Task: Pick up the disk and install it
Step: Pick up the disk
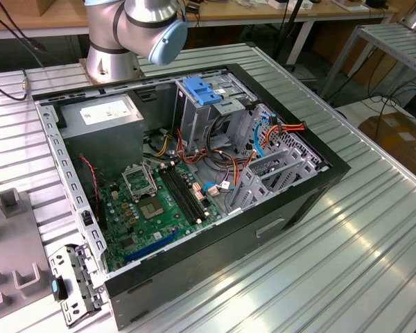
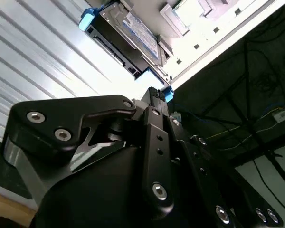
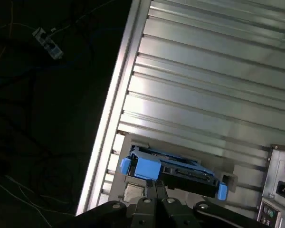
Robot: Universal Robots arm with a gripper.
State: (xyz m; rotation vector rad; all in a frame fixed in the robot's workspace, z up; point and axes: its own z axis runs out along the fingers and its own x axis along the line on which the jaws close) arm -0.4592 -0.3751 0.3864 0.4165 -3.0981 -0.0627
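Black gripper hardware crowds the foreground in both wrist views. The gripper (image 3: 156,184) looks clenched on nothing, its two bars side by side with hardly a gap. Their tips point at the disk (image 3: 180,175), and as far as I can judge they hang above it without touching.

The disk stands on edge in a shallow grey holder (image 3: 229,167) on the ribbed metal table (image 3: 204,71), close to the table's edge. The rear panel (image 3: 280,190) of the computer case is near it.

I take this to be the approach for the pick-up, with nothing lifted and nothing installed. A grasp from here would, I think, call for the gripper to open and come down squarely across the disk's narrow width, clear of the holder's walls.

The second wrist view adds the disk's (image 2: 128,33) label side, facing sideways, and a blue rail end just beside the gripper tips.

The exterior view gives the other half of the job. The computer case (image 1: 215,260) lies open on the table, motherboard (image 1: 152,201) in its near half. The drive cage (image 1: 194,121) stands at its far side with the blue latch (image 1: 201,91) on top. The arm (image 1: 135,28) rises beyond the far-left corner.
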